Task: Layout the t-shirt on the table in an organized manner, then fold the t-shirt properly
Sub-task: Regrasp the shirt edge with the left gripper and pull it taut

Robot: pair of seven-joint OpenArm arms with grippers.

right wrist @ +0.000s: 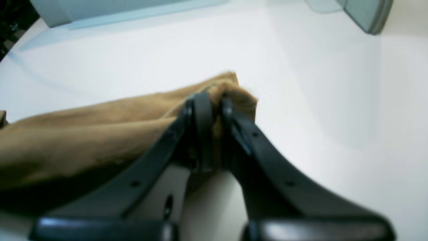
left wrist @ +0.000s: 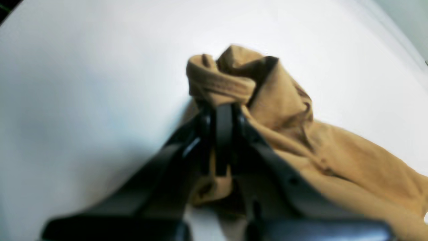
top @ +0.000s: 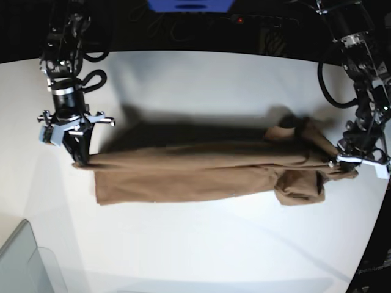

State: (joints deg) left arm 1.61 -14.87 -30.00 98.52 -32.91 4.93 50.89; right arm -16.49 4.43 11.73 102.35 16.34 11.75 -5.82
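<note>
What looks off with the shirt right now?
The shirt is stretched between both hands as a long, narrow strip, not spread flat. Its end by the left hand is bunched and twisted, with a sleeve lump curled on the table. The right hand pinches the other end. No damage visible.

Plain medium-brown cloth t-shirt (top: 201, 174), no print; reads lighter tan-ochre in both wrist views. Smooth matte white tabletop (top: 201, 244), unpatterned. Black gripper fingers (left wrist: 224, 134) at both ends. Grey translucent bin corner (top: 27, 262), near left. Blue panel (top: 189, 5) at far edge.
</note>
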